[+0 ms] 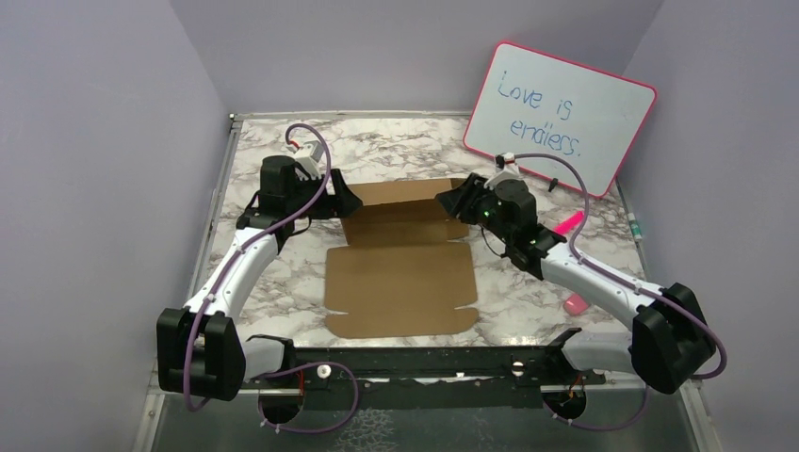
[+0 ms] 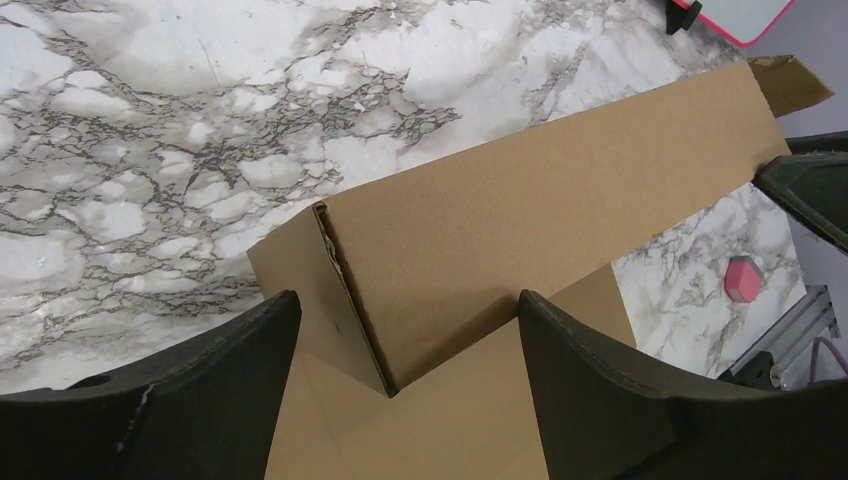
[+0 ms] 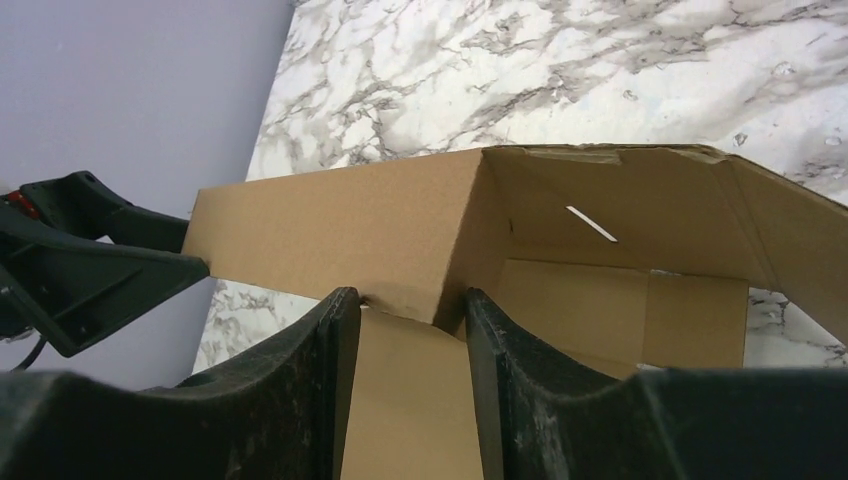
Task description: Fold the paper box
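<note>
Both ends of half-raised paper box (image 1: 400, 278) flanked | left hand (image 2: 405, 310) wide | right hand (image 3: 410, 300) narrow astride corner edge

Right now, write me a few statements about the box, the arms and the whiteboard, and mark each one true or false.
1. The near part of the box lies flat on the table. True.
2. The whiteboard lies flat in the middle of the table. False: it stands propped at the far right.
3. The box's far wall is folded up. True.
4. The jaws of the left arm are shut tight. False: they stand wide apart, either side of a box corner.
</note>
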Tool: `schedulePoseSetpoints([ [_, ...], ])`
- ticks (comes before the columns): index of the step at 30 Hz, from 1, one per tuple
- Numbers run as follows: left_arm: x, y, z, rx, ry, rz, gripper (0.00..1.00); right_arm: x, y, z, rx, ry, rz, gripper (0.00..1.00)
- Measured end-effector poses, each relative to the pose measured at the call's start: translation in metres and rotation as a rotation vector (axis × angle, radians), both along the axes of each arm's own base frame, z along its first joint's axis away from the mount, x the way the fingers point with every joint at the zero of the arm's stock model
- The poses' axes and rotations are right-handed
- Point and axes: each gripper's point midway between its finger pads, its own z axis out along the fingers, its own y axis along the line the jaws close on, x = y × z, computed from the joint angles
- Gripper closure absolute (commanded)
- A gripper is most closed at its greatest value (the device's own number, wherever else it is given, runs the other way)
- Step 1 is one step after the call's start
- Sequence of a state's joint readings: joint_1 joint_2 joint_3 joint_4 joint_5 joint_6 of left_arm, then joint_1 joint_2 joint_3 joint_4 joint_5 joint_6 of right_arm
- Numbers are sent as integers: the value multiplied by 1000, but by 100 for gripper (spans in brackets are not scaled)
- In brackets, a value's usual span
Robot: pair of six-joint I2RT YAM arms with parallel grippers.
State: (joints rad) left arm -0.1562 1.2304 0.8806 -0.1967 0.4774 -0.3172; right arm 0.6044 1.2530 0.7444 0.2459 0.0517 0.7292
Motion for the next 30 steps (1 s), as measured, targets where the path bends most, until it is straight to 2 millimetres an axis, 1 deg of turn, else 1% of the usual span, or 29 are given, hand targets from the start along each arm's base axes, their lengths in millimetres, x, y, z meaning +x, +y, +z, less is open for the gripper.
schedulePoseSetpoints([
  [4,1,2,0,0,0,6,20,4,-6,3,-10,-32,8,38],
  [7,0,2,-1,0,3,6,20,0,-13,6,-42,-69,16,33],
  [11,1,4,-1,-2,5,13,20,-12,-27,12,-65,-131,9,31],
  [13,1,5,-1,-3,6,17,20,-18,-37,7,-73,-147,-14,31],
  [15,1,6,-2,-4,9,21,20,-22,-47,-11,-91,-136,-45,31],
  [18,1,6,-2,-6,11,23,20,-28,-61,-50,-136,-75,-92,31],
  [20,1,6,-2,-8,13,23,20,-30,-67,-75,-158,-32,-118,31],
  [22,2,6,-2,-8,14,23,20,-30,-70,-94,-172,2,-139,31],
  [28,1,5,-3,-13,19,20,20,-13,-68,-128,-158,54,-205,32],
  [30,1,5,-3,-14,20,17,20,-8,-68,-143,-157,78,-228,34],
])
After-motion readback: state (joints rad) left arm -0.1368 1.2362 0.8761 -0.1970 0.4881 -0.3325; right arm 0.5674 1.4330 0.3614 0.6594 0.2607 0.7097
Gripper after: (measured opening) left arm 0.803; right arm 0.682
